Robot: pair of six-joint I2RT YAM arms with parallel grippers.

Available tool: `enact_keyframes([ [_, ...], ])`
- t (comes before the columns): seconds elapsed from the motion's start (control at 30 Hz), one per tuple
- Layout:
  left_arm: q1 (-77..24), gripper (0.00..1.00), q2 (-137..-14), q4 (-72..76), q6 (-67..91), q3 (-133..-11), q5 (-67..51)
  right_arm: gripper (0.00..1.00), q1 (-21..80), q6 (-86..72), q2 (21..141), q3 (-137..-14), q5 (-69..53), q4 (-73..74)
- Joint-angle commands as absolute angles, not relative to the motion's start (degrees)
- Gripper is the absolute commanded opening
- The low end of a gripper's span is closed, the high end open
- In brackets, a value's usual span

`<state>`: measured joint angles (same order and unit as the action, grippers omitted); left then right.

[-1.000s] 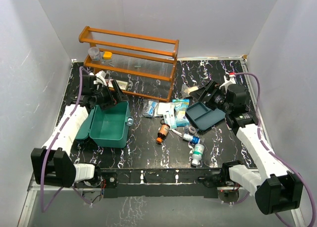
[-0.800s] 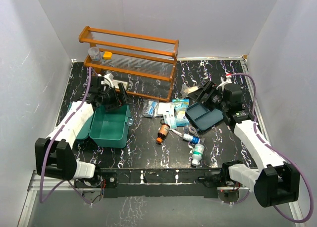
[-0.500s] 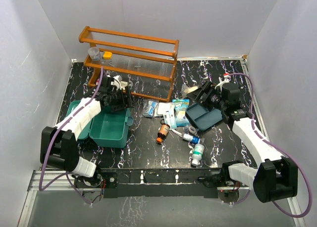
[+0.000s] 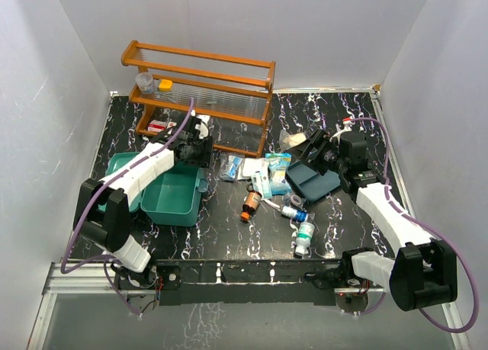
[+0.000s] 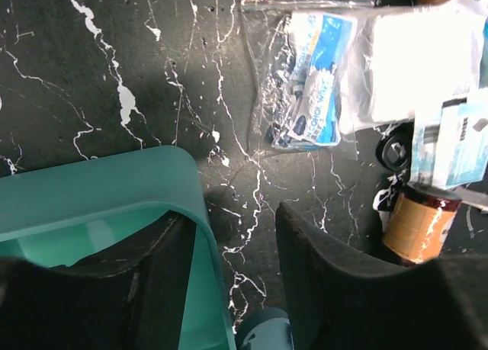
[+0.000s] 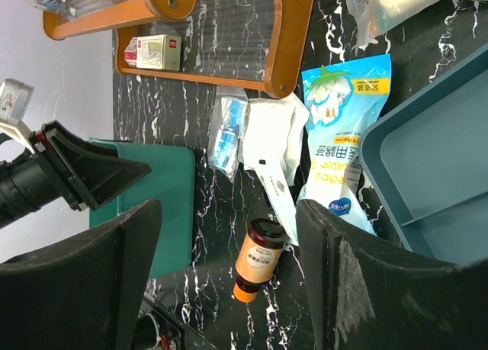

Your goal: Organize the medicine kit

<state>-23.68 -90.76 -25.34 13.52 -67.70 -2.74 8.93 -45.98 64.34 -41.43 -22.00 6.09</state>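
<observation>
The medicine kit (image 4: 171, 198) is a teal-green box lying open at the left, its lid (image 4: 114, 169) folded out beside it. My left gripper (image 4: 197, 147) is open at the box's far right corner. In the left wrist view (image 5: 229, 220) one finger is inside the box and the other outside, with the box wall (image 5: 194, 213) between them, and the teal latch (image 5: 263, 333) shows below. My right gripper (image 4: 319, 147) is open and empty above the dark teal tray (image 4: 314, 179). In the right wrist view (image 6: 229, 209) it looks down on the orange bottle (image 6: 258, 259).
A wooden rack (image 4: 202, 91) stands at the back, with a small box (image 4: 158, 126) under it. Packets (image 4: 259, 169), a cotton bag (image 6: 335, 152), the orange bottle (image 4: 249, 203) and several vials (image 4: 303, 232) lie mid-table. White walls enclose three sides.
My left gripper has moved right along the far side of the open box to its far right corner. My right gripper has moved slightly lower above the tray.
</observation>
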Motion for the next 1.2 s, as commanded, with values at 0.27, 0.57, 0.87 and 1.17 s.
enact_keyframes([
  [0.27, -31.6, 0.33, -89.0, -23.1, 4.7, -66.3, -4.5, 0.68, 8.7, -45.4, 65.9, -41.8, -21.7, 2.9],
  [0.57, -33.8, 0.31, -87.1, -20.9, -3.1, -63.5, -5.7, 0.68, 8.7, -45.8, 65.3, -40.6, -21.1, 3.3],
  [0.87, -36.7, 0.30, -85.0, -18.2, -4.8, -60.4, -13.0, 0.66, 8.7, -40.4, 67.4, -44.6, -18.0, 14.4],
  [1.17, -39.9, 0.31, -85.2, -17.9, -9.9, -59.9, -10.2, 0.65, 8.7, -39.3, 67.9, -44.6, -15.8, 19.6],
])
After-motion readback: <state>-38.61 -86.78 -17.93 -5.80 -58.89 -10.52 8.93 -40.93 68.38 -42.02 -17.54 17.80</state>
